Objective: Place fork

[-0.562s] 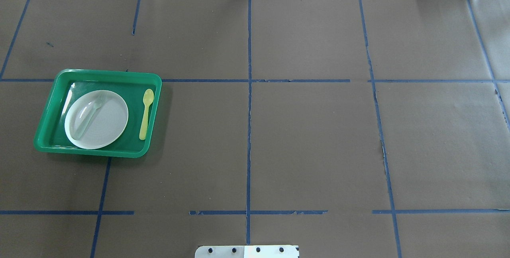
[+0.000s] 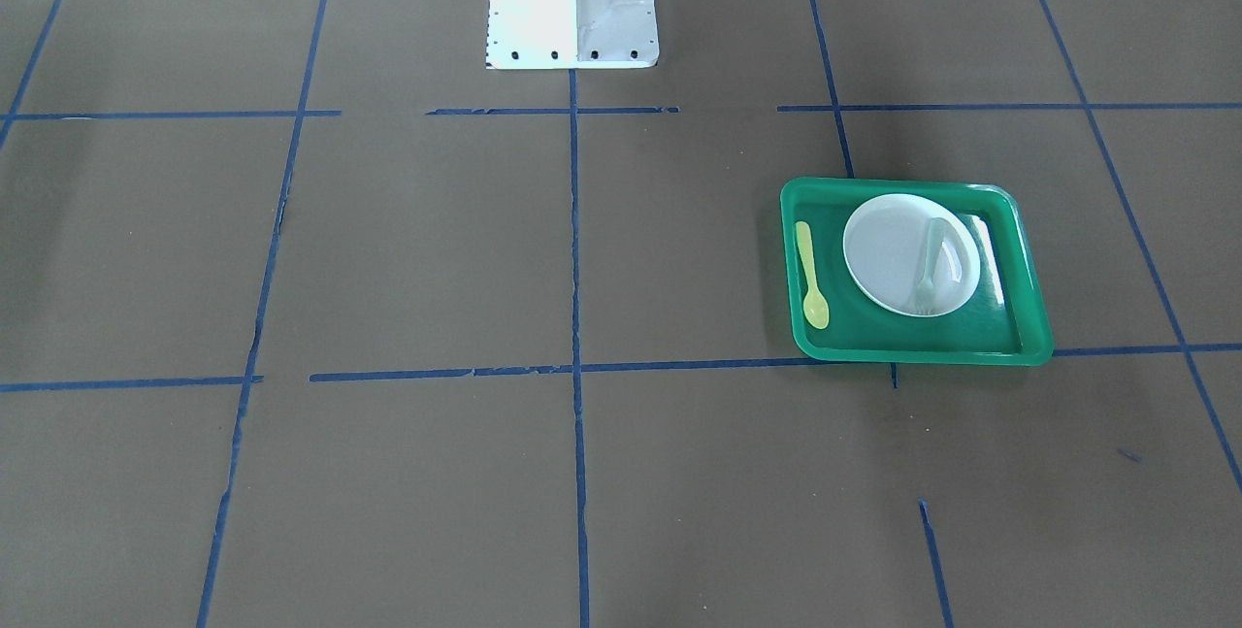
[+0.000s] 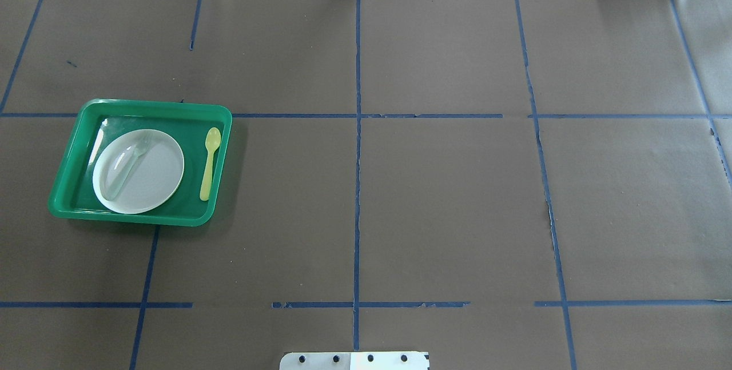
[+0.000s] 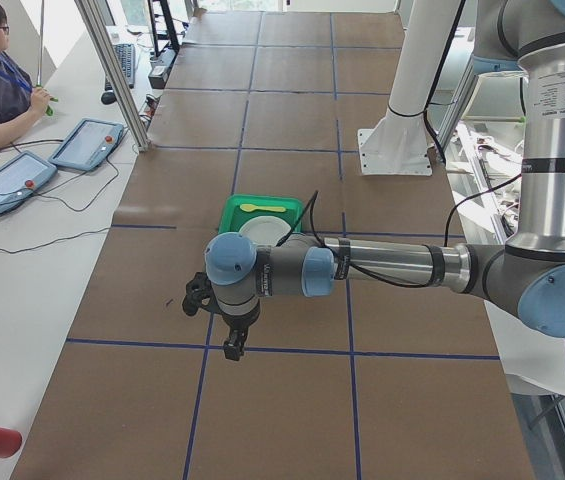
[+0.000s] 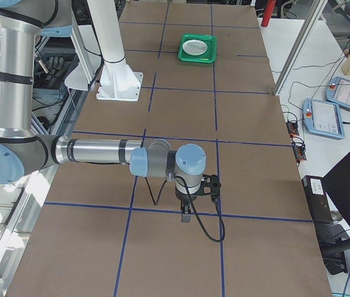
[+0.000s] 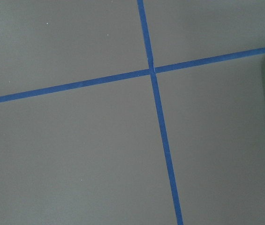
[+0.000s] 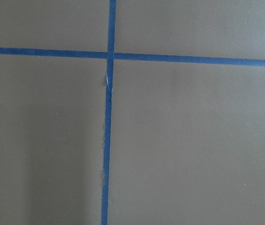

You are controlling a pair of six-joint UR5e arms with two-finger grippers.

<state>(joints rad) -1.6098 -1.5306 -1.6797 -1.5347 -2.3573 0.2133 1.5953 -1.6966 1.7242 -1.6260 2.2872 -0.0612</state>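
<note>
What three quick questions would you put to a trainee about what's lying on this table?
1. True or false: the fork lies on the white plate.
2. Where is the yellow spoon?
A. on the plate
B. in the green tray, beside the plate
C. outside the tray altogether
3. Fill in: the tray sits on the robot's ____ side.

Key: 1 true; 2 B; 3 left.
</note>
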